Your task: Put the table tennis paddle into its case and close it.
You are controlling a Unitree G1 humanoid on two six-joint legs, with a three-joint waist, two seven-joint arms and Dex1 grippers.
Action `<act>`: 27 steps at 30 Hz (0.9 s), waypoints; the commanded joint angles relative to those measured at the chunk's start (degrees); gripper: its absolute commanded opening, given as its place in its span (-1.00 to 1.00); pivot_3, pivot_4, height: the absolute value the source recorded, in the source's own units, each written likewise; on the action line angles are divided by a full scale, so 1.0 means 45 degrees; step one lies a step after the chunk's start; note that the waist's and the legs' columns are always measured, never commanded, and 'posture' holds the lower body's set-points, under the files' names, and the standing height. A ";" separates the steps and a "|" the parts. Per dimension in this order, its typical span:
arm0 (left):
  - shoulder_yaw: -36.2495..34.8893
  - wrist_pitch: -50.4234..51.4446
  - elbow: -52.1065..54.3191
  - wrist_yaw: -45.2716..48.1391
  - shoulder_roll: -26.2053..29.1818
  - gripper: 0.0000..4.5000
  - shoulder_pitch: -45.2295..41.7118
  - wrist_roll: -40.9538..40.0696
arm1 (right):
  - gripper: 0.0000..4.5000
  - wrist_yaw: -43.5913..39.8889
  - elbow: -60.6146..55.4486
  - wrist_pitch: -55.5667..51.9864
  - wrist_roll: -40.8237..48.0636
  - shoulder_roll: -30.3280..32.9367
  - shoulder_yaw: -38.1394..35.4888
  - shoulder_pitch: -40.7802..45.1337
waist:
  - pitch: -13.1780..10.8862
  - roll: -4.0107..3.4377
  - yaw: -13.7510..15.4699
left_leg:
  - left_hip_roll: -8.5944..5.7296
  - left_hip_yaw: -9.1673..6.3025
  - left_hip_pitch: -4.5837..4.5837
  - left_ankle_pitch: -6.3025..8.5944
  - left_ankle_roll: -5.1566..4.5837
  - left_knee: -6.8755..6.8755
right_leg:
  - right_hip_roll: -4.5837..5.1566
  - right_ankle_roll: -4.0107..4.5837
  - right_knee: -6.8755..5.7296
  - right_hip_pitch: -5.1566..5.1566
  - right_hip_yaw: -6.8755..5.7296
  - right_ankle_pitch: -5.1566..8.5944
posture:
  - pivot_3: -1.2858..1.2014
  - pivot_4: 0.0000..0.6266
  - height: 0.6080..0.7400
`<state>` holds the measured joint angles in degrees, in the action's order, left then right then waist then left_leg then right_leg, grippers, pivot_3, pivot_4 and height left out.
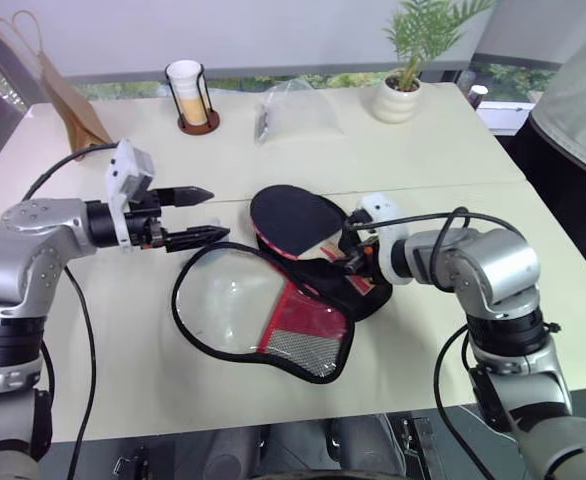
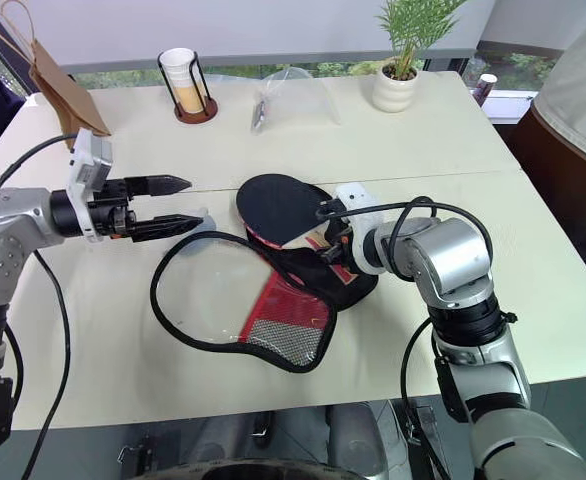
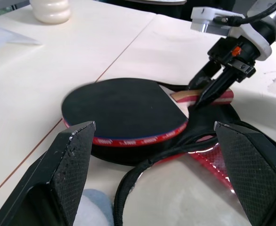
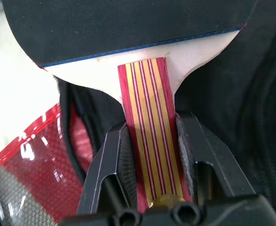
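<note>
My right end effector point(image 4: 150, 155) is black. The paddle point(image 1: 293, 218) has a black face, red edge and red-and-yellow striped handle; the case point(image 1: 303, 325) is black and red.

Two broad black fingers point(image 3: 67, 174) of the left gripper point(image 3: 152, 174) stand wide apart with nothing between them, framing the table tennis paddle point(image 3: 124, 110), whose round black face with its red edge lies over the open black case point(image 3: 208, 127) on the pale desk point(image 3: 44, 66). Beyond it, the right gripper point(image 3: 205, 92) comes down with its narrow black fingers clamped on the striped handle point(image 3: 201, 95). A white ribbed pot point(image 3: 51, 10) sits on the desk well apart from the paddle.
</note>
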<state>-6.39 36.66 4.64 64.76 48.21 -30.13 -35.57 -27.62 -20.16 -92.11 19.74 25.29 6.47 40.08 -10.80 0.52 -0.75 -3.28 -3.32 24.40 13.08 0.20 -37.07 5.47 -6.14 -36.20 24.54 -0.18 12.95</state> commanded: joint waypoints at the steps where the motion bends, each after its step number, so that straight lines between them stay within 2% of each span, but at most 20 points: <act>1: -0.0355 -0.0183 0.0296 0.0019 0.0089 0.86 -0.0057 -0.0085 | -0.63 0.0676 -0.0381 -0.0086 0.0395 0.0047 -0.0633 0.0080 | 0.0000 0.0000 -0.0002 | 0.0000 0.0000 0.0000 0.0000 0.0000 0.0000 | -0.0001 0.0000 0.0000 0.0000 0.0000 0.0000 | 0.03 -0.52 1.00; 12: -0.0319 -0.0242 0.0203 0.0074 0.0096 0.86 -0.0117 -0.0042 | -0.63 0.1331 -0.1279 -0.0086 0.2270 0.0978 -0.0224 -0.0773 | 0.0000 0.0000 -0.0032 | 0.0010 0.0003 -0.0003 0.0000 -0.0004 -0.0001 | -0.0012 -0.0001 -0.0002 -0.0002 -0.0001 0.0000 | 0.03 -0.52 1.00; 20: -0.0314 -0.0206 0.0227 0.0026 0.0075 0.86 -0.0172 -0.0050 | -0.63 0.1942 -0.1165 -0.0086 0.2431 0.1225 0.0027 -0.0707 | 0.0000 0.0000 -0.0025 | 0.0015 0.0003 -0.0004 0.0000 -0.0004 -0.0002 | -0.0019 -0.0001 -0.0002 -0.0003 -0.0001 0.0001 | 0.03 -0.52 1.00; 22: -0.0323 -0.0189 0.0280 -0.0009 0.0067 0.86 -0.0139 -0.0062 | -0.17 0.1981 -0.1180 -0.0086 0.2441 0.1252 0.0085 -0.0668 | 0.0000 0.0000 -0.0025 | 0.0016 0.0003 -0.0004 0.0000 -0.0004 -0.0002 | -0.0019 -0.0001 -0.0002 -0.0003 -0.0001 0.0000 | 0.03 -0.52 1.00; 24: -0.0343 -0.0181 0.0299 -0.0036 0.0060 0.86 -0.0115 -0.0075 | 0.20 0.2000 -0.1168 -0.0086 0.2485 0.1159 0.0114 -0.0612 | 0.0000 0.0001 -0.0024 | 0.0015 0.0004 -0.0004 0.0000 -0.0005 -0.0003 | -0.0019 -0.0001 -0.0001 -0.0004 0.0000 0.0001 | 0.03 -0.52 1.00; 27: -0.0358 -0.0166 0.0334 -0.0065 0.0058 0.86 -0.0069 -0.0090 | 0.92 0.2017 -0.1173 -0.0086 0.2477 0.1053 0.0236 -0.0488 | 0.0000 0.0001 -0.0023 | 0.0016 0.0003 -0.0004 0.0000 -0.0005 -0.0003 | -0.0019 -0.0001 -0.0002 -0.0005 -0.0001 0.0001 | 0.03 -0.52 1.00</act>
<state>-6.40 36.66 4.66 64.58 48.20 -29.92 -35.58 -18.51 -23.45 -92.12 30.53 30.27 7.45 36.38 -10.80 0.52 -0.85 -3.21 -3.31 24.38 13.08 0.18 -37.08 5.38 -6.15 -36.21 24.51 -0.18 12.96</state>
